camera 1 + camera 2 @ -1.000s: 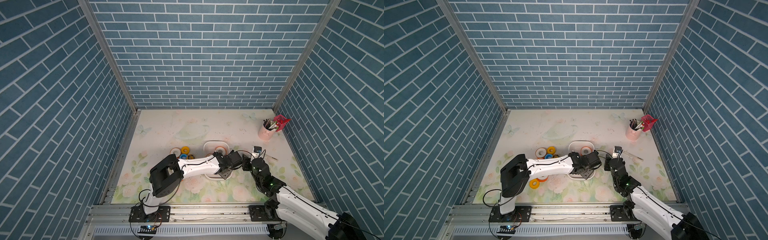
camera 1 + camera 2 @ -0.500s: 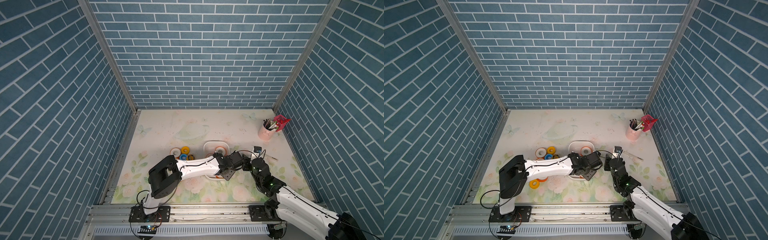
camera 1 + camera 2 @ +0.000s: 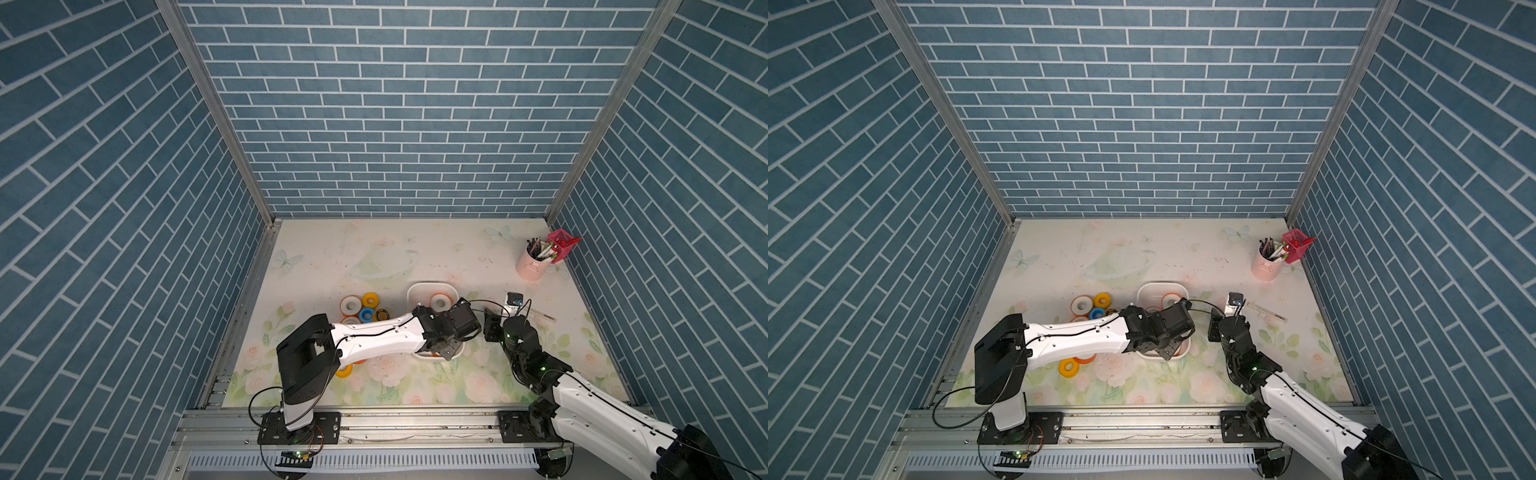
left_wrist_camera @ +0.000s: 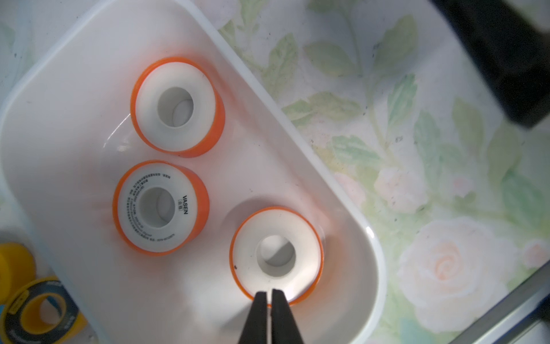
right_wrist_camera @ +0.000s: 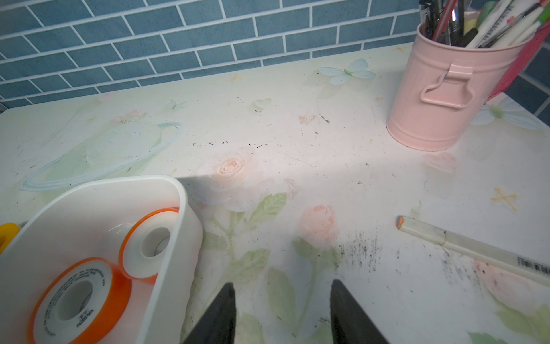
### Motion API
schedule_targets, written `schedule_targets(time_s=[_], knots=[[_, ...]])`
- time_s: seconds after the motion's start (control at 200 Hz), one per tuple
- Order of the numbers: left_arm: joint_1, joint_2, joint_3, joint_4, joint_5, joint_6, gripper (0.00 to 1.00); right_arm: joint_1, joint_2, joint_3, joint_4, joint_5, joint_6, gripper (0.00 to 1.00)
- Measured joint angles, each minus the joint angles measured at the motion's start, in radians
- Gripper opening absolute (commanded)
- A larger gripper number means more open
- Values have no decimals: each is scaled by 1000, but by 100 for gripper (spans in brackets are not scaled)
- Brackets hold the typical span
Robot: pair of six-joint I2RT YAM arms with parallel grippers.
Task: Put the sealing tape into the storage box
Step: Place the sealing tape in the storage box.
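The storage box (image 4: 262, 98) was plain white. The three sealing tape rolls (image 4: 177, 107) in it had orange rims and white faces; the printed roll (image 4: 160, 208) bore fine black lettering. The table covering (image 4: 446, 262) was pale cream, patterned with pink roses and green leaves. The pen cup (image 5: 440, 89) was pink. The walls (image 3: 399, 124) showed blue bricks with white joints. Of the loose rolls, the yellow roll (image 3: 369, 299) and the blue roll (image 3: 366, 314) had coloured centres.

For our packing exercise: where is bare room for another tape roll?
In the box: floor between the printed roll and the wall. The table between box and pink cup is bare. Crowded: the loose rolls beside the box.
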Motion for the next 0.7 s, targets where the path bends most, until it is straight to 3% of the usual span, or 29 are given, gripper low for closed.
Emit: schedule_targets(time_s=[0.22,0.695], knots=[[23,-10,-90,15,64,18,0,-1,4,0,0,-1,0,51],[80,101,-23,105,169,44,0,-2,10,0,1,-6,0,51]])
